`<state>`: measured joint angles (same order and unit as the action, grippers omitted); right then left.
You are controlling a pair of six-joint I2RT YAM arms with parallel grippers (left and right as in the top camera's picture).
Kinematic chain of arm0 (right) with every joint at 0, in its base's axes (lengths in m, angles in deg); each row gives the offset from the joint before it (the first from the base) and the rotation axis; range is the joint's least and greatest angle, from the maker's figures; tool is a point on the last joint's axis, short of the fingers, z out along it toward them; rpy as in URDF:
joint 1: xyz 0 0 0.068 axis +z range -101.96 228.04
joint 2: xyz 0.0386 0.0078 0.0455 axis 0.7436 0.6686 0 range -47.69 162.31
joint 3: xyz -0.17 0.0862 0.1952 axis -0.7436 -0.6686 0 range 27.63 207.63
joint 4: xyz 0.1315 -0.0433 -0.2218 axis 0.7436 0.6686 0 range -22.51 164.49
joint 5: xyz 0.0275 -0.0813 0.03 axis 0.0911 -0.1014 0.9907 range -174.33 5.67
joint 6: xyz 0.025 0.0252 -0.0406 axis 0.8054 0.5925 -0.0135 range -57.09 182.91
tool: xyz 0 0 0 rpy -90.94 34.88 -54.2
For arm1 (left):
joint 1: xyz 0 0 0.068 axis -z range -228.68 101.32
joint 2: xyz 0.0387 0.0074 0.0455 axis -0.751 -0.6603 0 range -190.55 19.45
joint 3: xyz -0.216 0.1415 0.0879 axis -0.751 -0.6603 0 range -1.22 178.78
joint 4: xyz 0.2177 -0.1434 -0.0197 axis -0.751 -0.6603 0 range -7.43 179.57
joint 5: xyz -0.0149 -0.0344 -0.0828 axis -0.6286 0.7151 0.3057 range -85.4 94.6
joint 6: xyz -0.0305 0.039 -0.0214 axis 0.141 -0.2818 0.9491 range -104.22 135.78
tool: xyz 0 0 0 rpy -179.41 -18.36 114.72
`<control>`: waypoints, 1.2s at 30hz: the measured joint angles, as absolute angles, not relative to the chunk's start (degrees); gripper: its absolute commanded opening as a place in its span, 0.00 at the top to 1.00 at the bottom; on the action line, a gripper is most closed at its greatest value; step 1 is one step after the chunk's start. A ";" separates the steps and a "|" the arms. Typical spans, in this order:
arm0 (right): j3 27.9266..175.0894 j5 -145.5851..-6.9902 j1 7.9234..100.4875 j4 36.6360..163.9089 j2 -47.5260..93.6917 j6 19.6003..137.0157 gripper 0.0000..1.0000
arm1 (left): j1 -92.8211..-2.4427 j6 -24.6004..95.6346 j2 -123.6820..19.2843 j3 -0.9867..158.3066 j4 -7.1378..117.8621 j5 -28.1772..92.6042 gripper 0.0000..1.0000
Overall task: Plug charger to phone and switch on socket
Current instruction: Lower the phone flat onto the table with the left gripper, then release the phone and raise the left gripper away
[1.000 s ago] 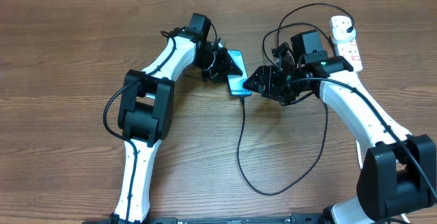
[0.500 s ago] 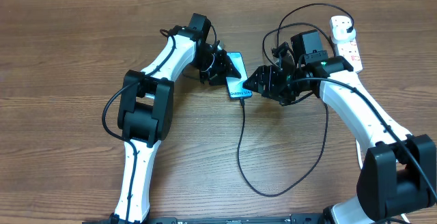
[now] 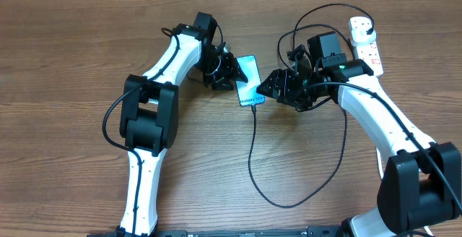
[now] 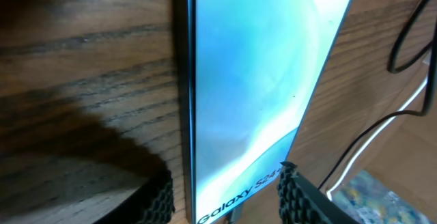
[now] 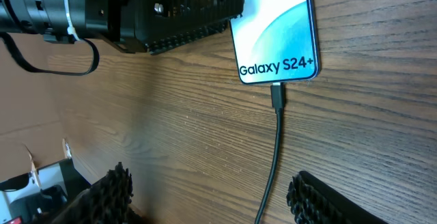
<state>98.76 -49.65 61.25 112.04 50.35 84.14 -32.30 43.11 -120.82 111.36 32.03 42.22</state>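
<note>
The phone (image 3: 249, 85) lies flat on the wooden table with its blue-teal "Galaxy S24+" screen up; it also shows in the left wrist view (image 4: 252, 80) and the right wrist view (image 5: 276, 26). The charger's black cable (image 3: 253, 150) has its connector tip (image 5: 277, 95) in the phone's bottom port. It loops down, right and back up to the white plug (image 3: 369, 26) in the white socket strip (image 3: 367, 49). My left gripper (image 3: 229, 74) straddles the phone's left edge, one finger over the screen and the other beside the phone. My right gripper (image 3: 273, 87) is open and empty, its fingers (image 5: 212, 200) either side of the cable.
The cable's loop (image 3: 281, 202) lies on the table near the front, between the arms. The charger's black cable arches over the back right, beside the socket strip. The table's far edge runs along the top of the overhead view.
My left arm has swung a little to the left, and the phone has shifted slightly left and down with it. The right arm has not moved.
</note>
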 measured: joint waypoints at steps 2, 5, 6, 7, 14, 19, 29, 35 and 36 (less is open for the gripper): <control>98.76 -49.63 61.25 112.04 50.35 84.12 0.24 | -32.30 42.76 -120.62 111.47 31.70 41.59 0.46; 98.76 -49.76 61.25 112.04 50.35 84.32 0.21 | -32.45 42.35 -120.38 111.66 30.83 40.34 0.47; 98.76 -49.81 61.25 112.04 50.35 84.27 0.20 | -32.61 42.24 -120.25 111.66 30.50 39.91 0.46; 98.76 -49.87 61.25 112.04 50.35 84.34 0.19 | -32.85 42.11 -120.12 111.66 30.02 39.43 0.46; 98.76 -50.07 61.25 112.06 50.35 84.36 0.12 | -36.58 40.82 -117.76 111.38 27.70 33.13 0.46; 98.76 -50.09 61.25 112.20 50.35 84.32 0.09 | -38.94 39.53 -109.82 110.61 26.13 26.71 0.42; 101.48 -50.22 60.21 120.48 50.37 83.66 0.07 | -38.55 38.46 -86.55 110.70 23.37 17.29 0.00; 110.83 -53.09 55.94 129.92 50.41 81.35 0.00 | -38.55 38.22 -81.28 110.70 20.69 12.04 0.00; 112.84 -55.29 54.89 130.97 50.41 81.21 0.00 | -38.55 38.22 -81.13 110.70 20.29 11.27 0.00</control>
<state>112.84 -55.29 54.89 130.97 50.41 81.21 -38.55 38.22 -81.13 110.70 20.29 11.27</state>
